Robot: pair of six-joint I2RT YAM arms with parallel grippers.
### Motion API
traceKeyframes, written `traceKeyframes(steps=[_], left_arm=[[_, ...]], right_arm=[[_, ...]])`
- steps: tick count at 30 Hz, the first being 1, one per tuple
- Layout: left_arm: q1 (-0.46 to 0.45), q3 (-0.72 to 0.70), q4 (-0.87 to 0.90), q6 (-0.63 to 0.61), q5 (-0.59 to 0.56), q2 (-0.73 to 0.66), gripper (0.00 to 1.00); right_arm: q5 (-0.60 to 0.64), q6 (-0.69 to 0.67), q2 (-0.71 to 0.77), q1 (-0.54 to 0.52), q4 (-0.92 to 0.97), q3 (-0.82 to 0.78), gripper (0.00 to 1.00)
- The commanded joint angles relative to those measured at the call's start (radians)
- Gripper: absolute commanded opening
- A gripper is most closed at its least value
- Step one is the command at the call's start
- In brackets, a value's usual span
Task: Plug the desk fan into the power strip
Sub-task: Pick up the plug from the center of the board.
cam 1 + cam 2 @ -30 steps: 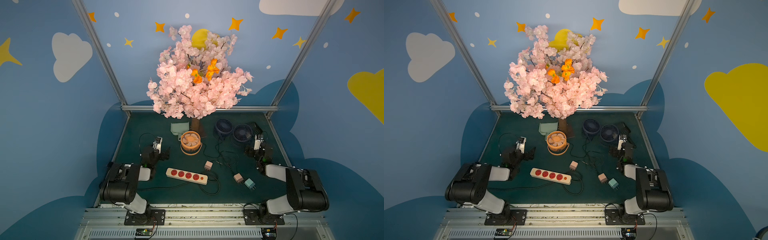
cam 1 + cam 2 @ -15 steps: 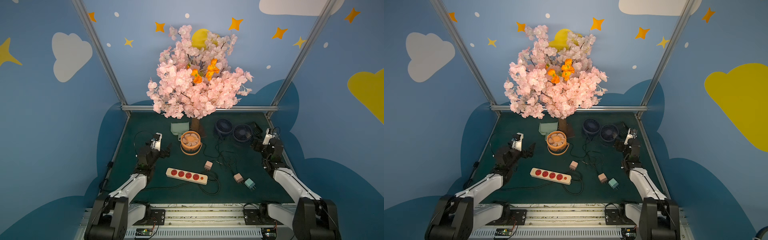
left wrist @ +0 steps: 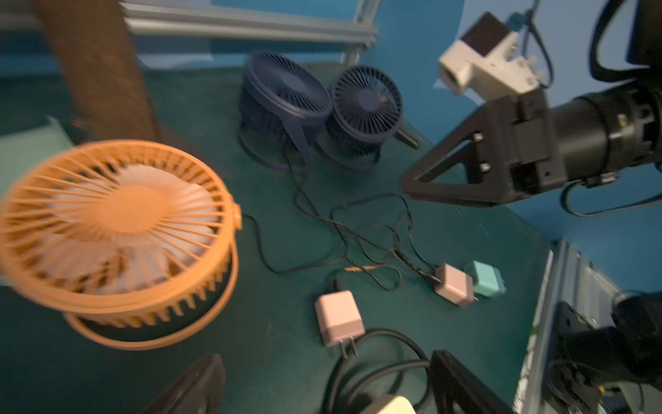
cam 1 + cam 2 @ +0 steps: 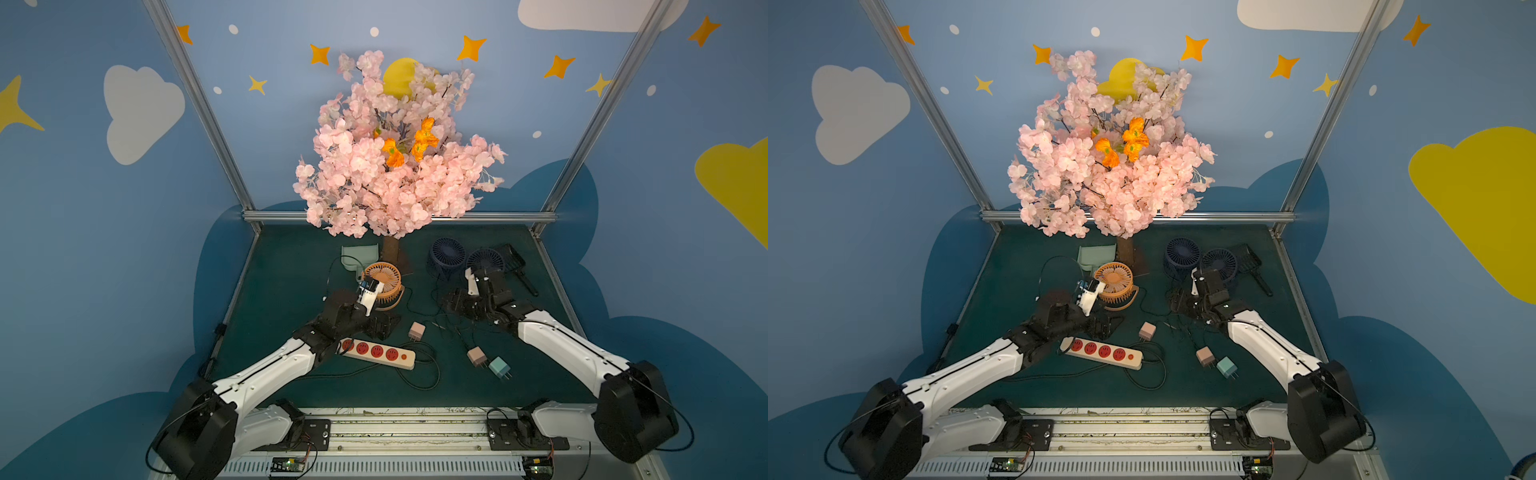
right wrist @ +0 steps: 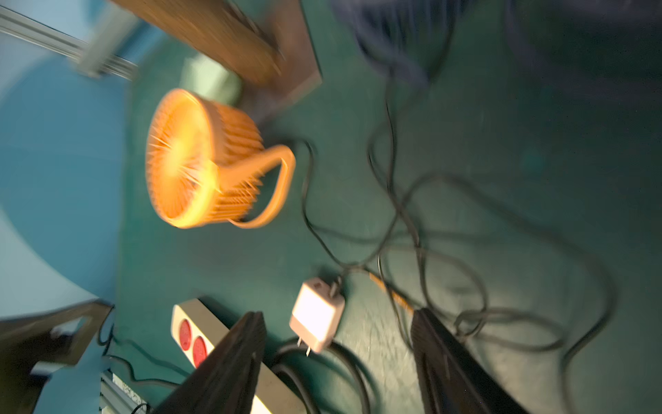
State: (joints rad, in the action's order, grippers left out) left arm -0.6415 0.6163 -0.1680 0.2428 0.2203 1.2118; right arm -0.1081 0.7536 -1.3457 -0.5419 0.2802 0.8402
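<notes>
Hovered low over the desk on the spread, empty jaws of left gripper and right gripper, near the flat-lying cream power strip and the pink plug just beyond it, probably best pinched by its sides, prongs squared to a red socket.

surface: green mat | on it: power strip, orange fan, plugs
</notes>
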Motion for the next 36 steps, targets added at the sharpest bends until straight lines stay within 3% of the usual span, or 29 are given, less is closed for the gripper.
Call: traceKeyframes(steps=[1, 8, 14, 23, 36], left_arm=[[-0.053, 0.043, 0.044, 0.031, -0.023, 0.076, 0.93], [-0.066, 0.002, -0.020, 0.135, -0.025, 0.142, 0.91], [-0.065, -0.033, -0.048, 0.232, -0.006, 0.160, 0.88], [-0.064, -0.079, -0.083, 0.296, -0.016, 0.150, 0.87], [-0.060, -0.095, -0.118, 0.348, -0.025, 0.167, 0.84]], right_arm=[[0.136, 0.182, -0.056, -0.115, 0.081, 0.074, 0.74], [0.311, 0.229, -0.243, -0.258, 0.285, 0.236, 0.85], [0.390, 0.296, -0.455, -0.341, 0.508, 0.434, 0.83], [0.389, 0.281, -0.580, -0.382, 0.504, 0.512, 0.79], [0.363, 0.253, -0.639, -0.331, 0.455, 0.531, 0.68]])
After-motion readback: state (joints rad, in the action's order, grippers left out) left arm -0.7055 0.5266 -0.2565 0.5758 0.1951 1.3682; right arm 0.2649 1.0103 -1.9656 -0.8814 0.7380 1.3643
